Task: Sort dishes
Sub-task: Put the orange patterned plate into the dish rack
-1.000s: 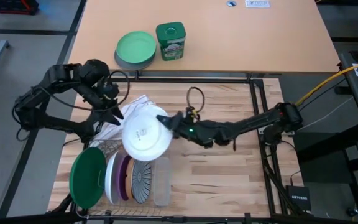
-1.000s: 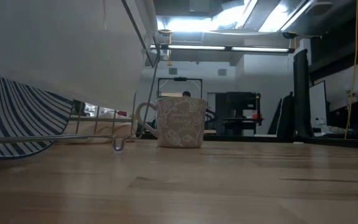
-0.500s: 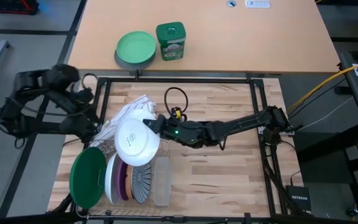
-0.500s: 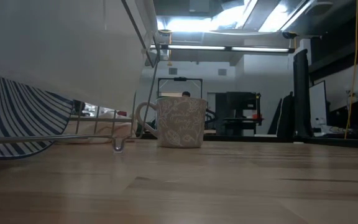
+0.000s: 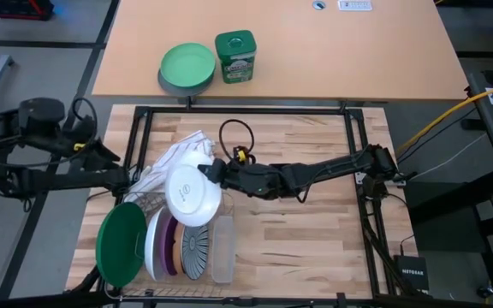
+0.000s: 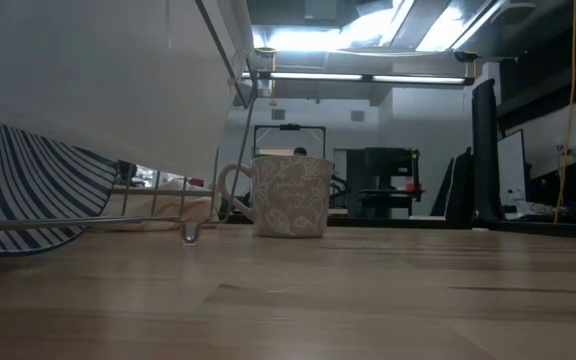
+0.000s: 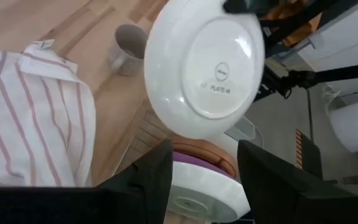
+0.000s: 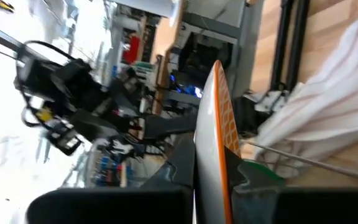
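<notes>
My right gripper (image 5: 215, 171) reaches in from the table's right and is shut on a round plate (image 5: 193, 195). The plate's white underside faces up, and its rim (image 8: 221, 118) shows an orange pattern. It hangs above the far end of the wire rack (image 5: 148, 205). In the rack stand the dark green plate (image 5: 120, 244), the white plate (image 5: 154, 244), the purple plate (image 5: 171, 239) and the striped plate (image 5: 195, 250), all on edge. A brown plate (image 7: 213, 160) shows behind the purple one. My left gripper (image 7: 204, 186) is open, off to the left at the table's edge (image 5: 109, 158). My right gripper pinches the plate's rim (image 8: 219, 158) between its two fingers (image 8: 182, 165), one on each face. It comes level from the table's right, at the plate's far-right edge (image 5: 208, 174). The plate is lifted clear and tilted, underside (image 7: 204, 71) toward my left wrist camera.
A white cloth with red stripes (image 5: 174, 154) lies at the rack's far-left side, and a small patterned mug (image 6: 283, 195) stands beside it. A clear tray (image 5: 222, 248) stands at the right end of the rack. On the far table are a light green plate on a grey bowl (image 5: 187, 67) and a green tin (image 5: 234, 56).
My left arm has drawn back from the plate toward the table's left edge. My right gripper has carried the plate a little to the left and toward the near edge, over the rack's far end.
</notes>
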